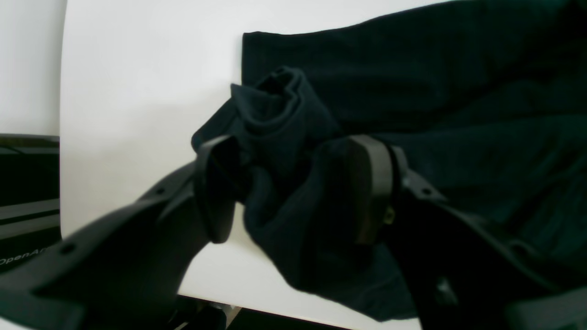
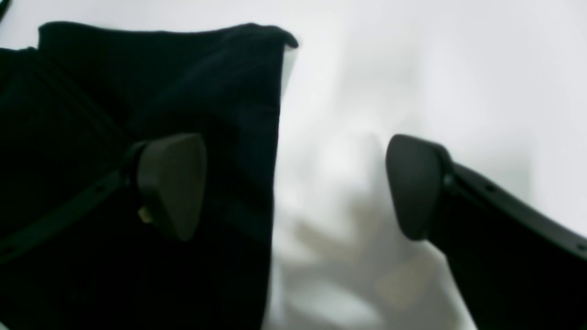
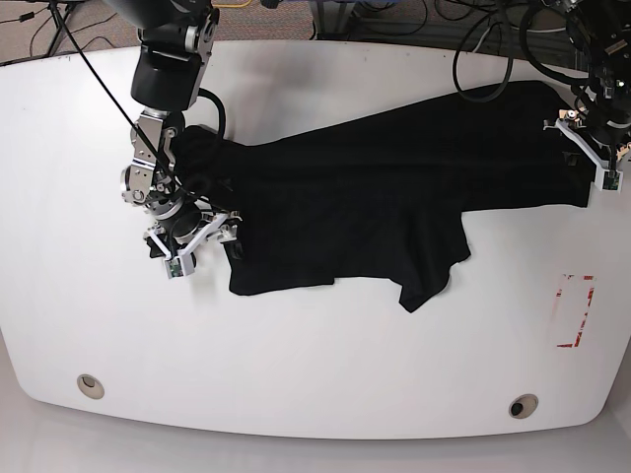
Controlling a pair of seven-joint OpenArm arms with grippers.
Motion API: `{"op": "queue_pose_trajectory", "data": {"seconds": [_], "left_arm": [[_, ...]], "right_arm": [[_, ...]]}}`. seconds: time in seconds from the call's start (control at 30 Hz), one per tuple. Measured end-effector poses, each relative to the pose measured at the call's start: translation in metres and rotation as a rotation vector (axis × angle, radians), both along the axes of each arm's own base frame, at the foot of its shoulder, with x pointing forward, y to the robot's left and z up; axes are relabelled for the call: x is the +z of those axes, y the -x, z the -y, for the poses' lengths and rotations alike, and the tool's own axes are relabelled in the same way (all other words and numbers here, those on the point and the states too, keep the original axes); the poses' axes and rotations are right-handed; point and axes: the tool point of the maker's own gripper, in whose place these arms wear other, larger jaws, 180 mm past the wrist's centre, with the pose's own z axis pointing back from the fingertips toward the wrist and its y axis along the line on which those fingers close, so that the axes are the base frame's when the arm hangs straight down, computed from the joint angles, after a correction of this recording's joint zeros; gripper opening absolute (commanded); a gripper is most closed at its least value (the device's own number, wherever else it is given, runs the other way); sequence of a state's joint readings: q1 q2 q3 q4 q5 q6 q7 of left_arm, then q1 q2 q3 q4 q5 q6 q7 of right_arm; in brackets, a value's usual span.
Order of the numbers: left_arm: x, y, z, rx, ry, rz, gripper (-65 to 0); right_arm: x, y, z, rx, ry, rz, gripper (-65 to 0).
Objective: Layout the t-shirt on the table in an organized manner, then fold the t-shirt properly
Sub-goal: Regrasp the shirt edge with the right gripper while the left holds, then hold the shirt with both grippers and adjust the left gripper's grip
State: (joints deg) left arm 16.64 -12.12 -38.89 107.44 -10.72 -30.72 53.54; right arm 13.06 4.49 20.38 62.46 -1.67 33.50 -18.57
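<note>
1. The t-shirt [image 3: 375, 187] lies spread across the upper middle of the table [image 3: 315, 345], its long axis running left to right in the base view and rising a little toward the upper right corner.
2. Its lower edge is uneven: a flap of cloth hangs down to a point near the table's middle, and the left end is bunched into folds.
3. The left gripper [image 1: 293, 188], at the right end of the shirt in the base view, pinches a thick wad of black fabric between its two pads; the wad bulges out above and below the pads in the left wrist view.
4. The right gripper [image 2: 293, 188], at the shirt's left end in the base view, stands spread wide with nothing between its pads. One pad [image 2: 172, 183] hovers over the black cloth and the other over bare white tabletop, with the shirt's straight edge running between them.
5. No containers show anywhere in the views.
6. On the table near its right edge sits a red tape rectangle [image 3: 575, 310], well apart from the shirt.
7. Two round metal grommets sit near the front edge, one at the left [image 3: 90, 384] and one at the right [image 3: 522, 405], both well clear of the cloth.
8. Cables [image 3: 493, 39] trail beyond the table's far edge.
</note>
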Motion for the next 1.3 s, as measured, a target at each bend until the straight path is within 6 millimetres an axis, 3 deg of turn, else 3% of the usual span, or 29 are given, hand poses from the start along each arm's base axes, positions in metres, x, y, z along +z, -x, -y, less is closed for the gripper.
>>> {"op": "queue_pose_trajectory", "data": {"seconds": [0.27,0.47,0.9,1.3], "left_arm": [[0.0,0.0,0.001,-0.002,0.0,-0.001,-31.1],[-0.001,-0.001,0.002,-0.005,0.001,-0.002,-31.1],[-0.001,-0.001,0.002,-0.005,0.002,-0.001,-31.1],[-0.001,0.0,0.001,-0.004,0.001,-0.002,-31.1]], "right_arm": [[0.001,0.005,0.006,-0.027,0.01,0.0,-6.8],[-0.001,0.012,-0.006,-0.022,0.01,-0.001,-6.8],[-0.005,0.003,-0.025,-0.024,-0.062,0.021,-7.5],[-0.007,-0.014,-0.055,-0.004,-0.155,0.013,-25.7]]}}
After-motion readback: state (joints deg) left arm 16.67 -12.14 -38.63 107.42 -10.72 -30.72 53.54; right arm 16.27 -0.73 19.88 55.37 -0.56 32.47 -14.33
